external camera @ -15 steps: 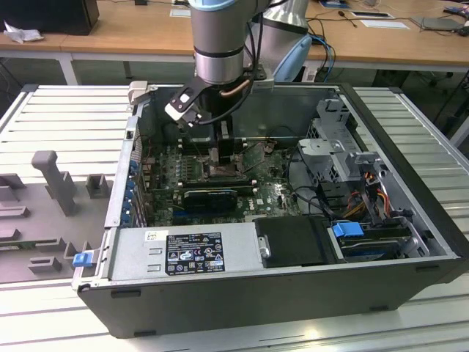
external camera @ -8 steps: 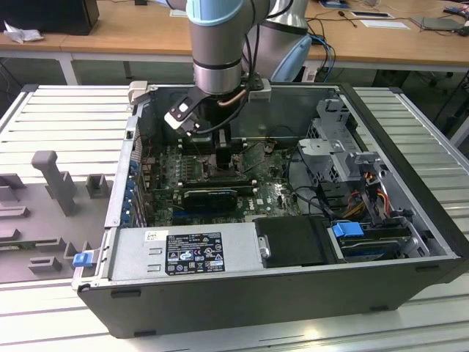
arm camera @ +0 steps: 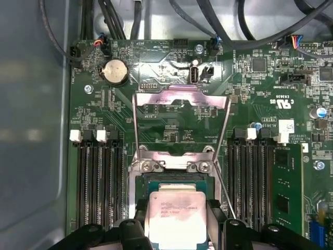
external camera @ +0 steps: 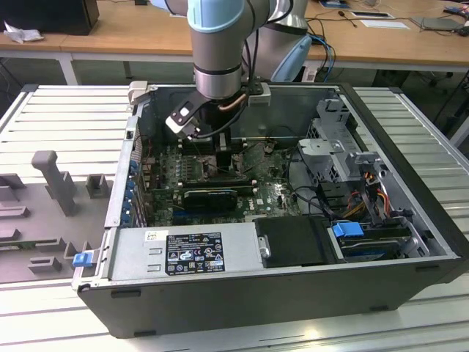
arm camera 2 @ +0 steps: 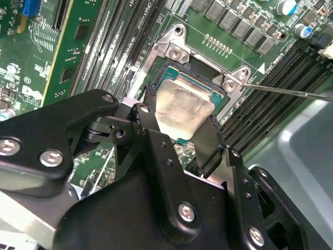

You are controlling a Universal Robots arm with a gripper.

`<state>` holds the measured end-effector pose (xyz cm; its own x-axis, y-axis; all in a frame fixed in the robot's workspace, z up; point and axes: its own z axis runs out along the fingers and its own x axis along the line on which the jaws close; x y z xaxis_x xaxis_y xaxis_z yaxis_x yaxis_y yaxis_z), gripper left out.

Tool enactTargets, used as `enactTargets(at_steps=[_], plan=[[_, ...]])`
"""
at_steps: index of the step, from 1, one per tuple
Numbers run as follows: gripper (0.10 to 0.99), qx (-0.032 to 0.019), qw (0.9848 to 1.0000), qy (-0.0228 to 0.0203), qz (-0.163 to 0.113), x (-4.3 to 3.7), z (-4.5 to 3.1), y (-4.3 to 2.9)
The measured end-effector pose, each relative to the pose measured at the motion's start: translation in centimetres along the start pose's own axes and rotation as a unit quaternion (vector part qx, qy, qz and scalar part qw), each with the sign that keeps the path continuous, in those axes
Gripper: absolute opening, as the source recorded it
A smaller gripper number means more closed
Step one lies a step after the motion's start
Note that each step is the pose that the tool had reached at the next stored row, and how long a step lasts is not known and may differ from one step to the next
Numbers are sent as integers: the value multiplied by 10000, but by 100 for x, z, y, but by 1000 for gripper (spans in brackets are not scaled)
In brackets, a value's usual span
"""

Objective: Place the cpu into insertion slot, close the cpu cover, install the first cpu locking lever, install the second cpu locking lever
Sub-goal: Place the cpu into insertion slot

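My gripper [arm camera 2: 179, 119] reaches down into the open computer case [external camera: 410, 220] over the green motherboard [arm camera: 250, 104]. It is shut on the cpu [arm camera 2: 183, 107], a pale silver square chip held between the two black fingers [arm camera 2: 208, 140]. The cpu [arm camera: 176, 216] hangs tilted just over the insertion slot [arm camera 2: 167, 74], the black socket with a silver rim [arm camera: 171, 165]. I cannot tell whether it touches the socket. Beyond the socket, the cpu cover [arm camera: 179, 97] stands swung open. A thin wire locking lever [arm camera: 225, 182] stands raised beside the socket.
Long black memory slots [arm camera: 101, 182] flank the socket on both sides. Cables [arm camera: 229, 21] run along the case wall. An expansion card [external camera: 211, 196], the power supply [external camera: 187, 253] and drive bays [external camera: 344, 165] crowd the case. A grey fixture tray [external camera: 44, 213] lies on the exterior view's left.
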<state>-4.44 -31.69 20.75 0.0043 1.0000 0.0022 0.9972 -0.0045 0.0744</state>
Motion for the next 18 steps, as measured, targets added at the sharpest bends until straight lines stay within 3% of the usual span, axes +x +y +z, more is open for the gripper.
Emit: enactTargets(at_steps=[8, 14, 15, 16, 18], plan=[[525, 1, 10000, -1, -1, 9, 70, 4], [525, 1, 10000, 0, 0, 10, 72, 4], [537, 1, 10000, -1, 0, 10, 72, 4], [604, 1, 10000, -1, 0, 10, 72, 4], [604, 1, 10000, 4, 1, 9, 61, 4]])
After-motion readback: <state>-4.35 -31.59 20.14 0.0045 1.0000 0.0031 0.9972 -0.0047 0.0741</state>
